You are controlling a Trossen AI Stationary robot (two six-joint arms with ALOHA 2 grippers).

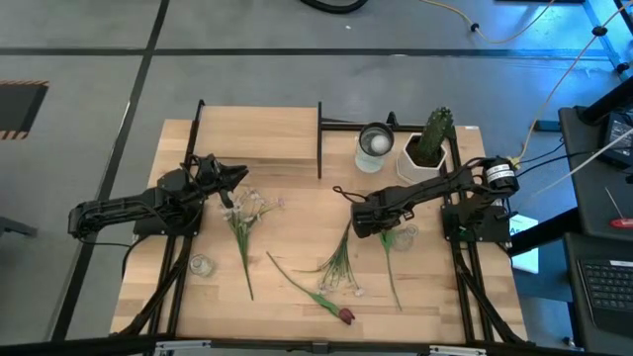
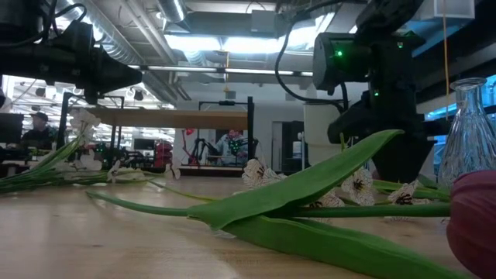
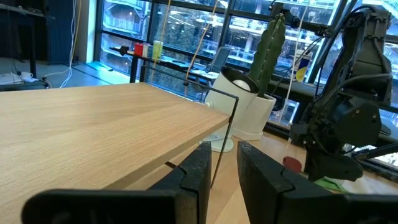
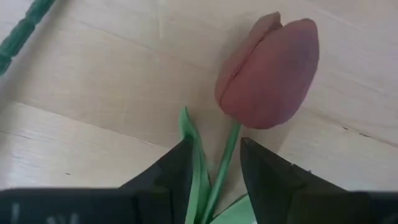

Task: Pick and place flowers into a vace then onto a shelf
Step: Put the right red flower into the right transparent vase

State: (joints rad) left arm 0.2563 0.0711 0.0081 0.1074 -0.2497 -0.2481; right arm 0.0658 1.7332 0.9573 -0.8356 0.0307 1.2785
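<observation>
right wrist view: right tool (image 4: pixel 214 163) sits low over the counter (image 4: pixel 81 93), fingers parted either side of a green stem just below a dark red tulip head (image 4: pixel 270 71). not clenched on it yet as far as i can see; stem is in the gap, no squeeze visible. high view puts that tool (image 1: pixel 362 220) right of centre, arm reaching in from 3 o'clock.

left tool (image 1: pixel 235 179) at about 9 o'clock of centre, just off the front edge of the shelf (image 1: pixel 259 133). left wrist view shows its fingers (image 3: pixel 202 168) a narrow gap apart with nothing between them, so released, looking across the shelf top toward the cactus (image 3: pixel 264 53).

flowers: all loose on the counter. one white-blossom bunch (image 1: pixel 245 213) right by the left tool, a spread of stems (image 1: pixel 336 265) at 6 o'clock of the right tool, another tulip (image 1: pixel 345 315) near the front edge.

glass vase (image 1: pixel 374 146) stands just right of the right tool's fingers; looks empty from above.

progress, my read: basically zero done. no stem in the vase, nothing on the shelf. first pick under way; left: every stem into the vase, then vase onto the shelf.
</observation>
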